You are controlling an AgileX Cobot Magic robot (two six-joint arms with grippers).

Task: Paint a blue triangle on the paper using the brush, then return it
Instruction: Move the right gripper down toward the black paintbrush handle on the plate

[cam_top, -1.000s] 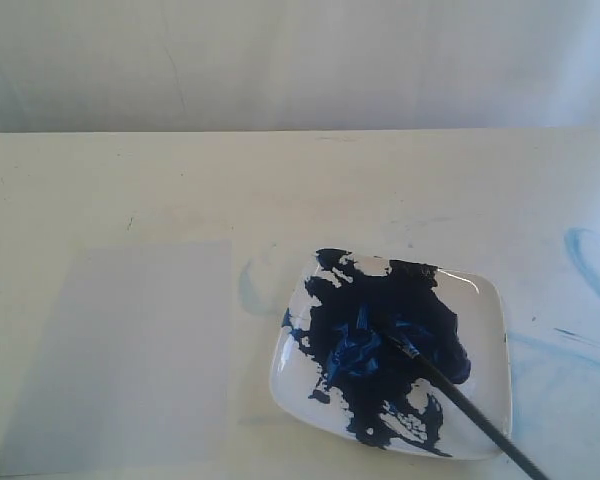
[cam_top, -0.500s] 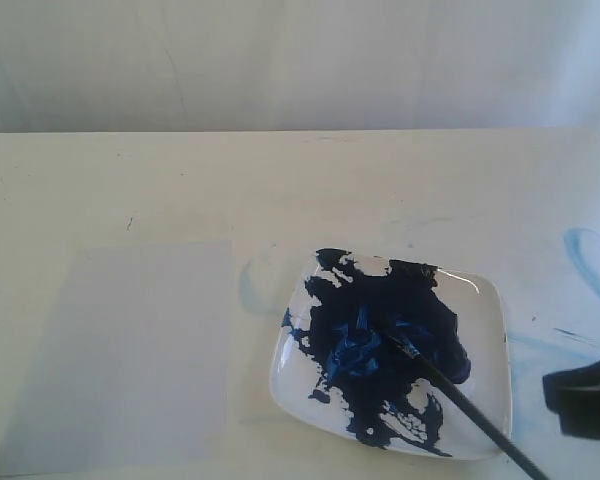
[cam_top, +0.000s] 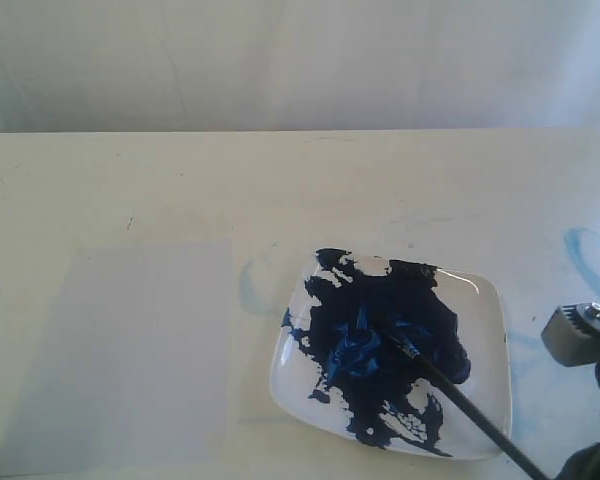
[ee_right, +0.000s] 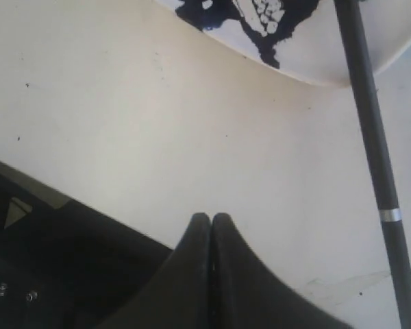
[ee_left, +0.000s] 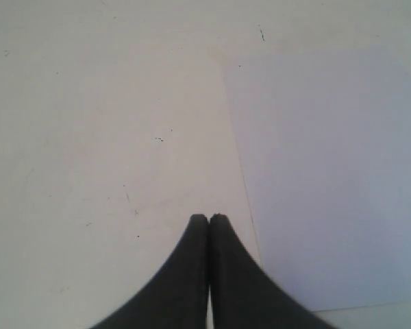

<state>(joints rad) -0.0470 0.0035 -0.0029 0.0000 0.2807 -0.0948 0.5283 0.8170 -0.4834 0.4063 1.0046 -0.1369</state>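
The black-handled brush (cam_top: 458, 397) lies with its bristles in the dark-blue paint on the white square plate (cam_top: 488, 300), its handle running off the plate's near right edge. The right wrist view shows the handle (ee_right: 372, 130) and the plate's rim (ee_right: 342, 68). The pale paper (cam_top: 120, 350) lies flat and blank left of the plate; no blue triangle shows on it. My right gripper (ee_right: 211, 218) is shut and empty over bare table, beside the handle and apart from it. My left gripper (ee_left: 209, 219) is shut and empty, just off the paper's edge (ee_left: 329, 178).
Part of the right arm (cam_top: 585, 335) shows at the right edge of the exterior view. Faint light-blue smears (cam_top: 590, 255) mark the table to the right of the plate, and another (cam_top: 252, 285) between paper and plate. The table's near edge (ee_right: 68, 199) lies close to the right gripper.
The right arm has come into the exterior view at the lower right and moved up along the right edge. Brush, plate and paper have not moved.
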